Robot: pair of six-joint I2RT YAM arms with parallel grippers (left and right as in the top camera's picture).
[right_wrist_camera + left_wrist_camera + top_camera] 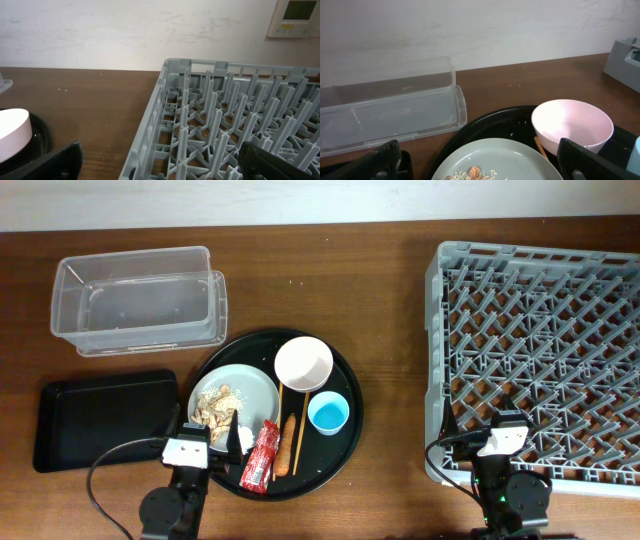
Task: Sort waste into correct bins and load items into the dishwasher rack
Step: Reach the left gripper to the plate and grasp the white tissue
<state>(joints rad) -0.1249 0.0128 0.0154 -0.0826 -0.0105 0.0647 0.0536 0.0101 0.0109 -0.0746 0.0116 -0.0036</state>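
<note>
A pale plate [245, 385] with beige food scraps [215, 408] lies on the round black tray [345, 380]. With it are a white bowl [303, 363], a light-blue cup [328, 413], a red wrapper [262, 455], a white scrap [244, 439], a carrot [286, 448] and chopsticks [299, 442]. My left gripper [200, 432] is open and empty over the plate's near edge [485, 170]; the bowl [572, 125] is ahead to the right. My right gripper [490, 430] is open and empty over the front-left corner of the grey rack [540, 330], which fills much of the right half of the right wrist view [210, 115].
The clear tub [140, 300] stands at the back left, also seen in the left wrist view [390, 110]. The shallow black rectangular tray [105, 420] lies in front of it, left of the round tray. Bare wood lies between round tray and rack.
</note>
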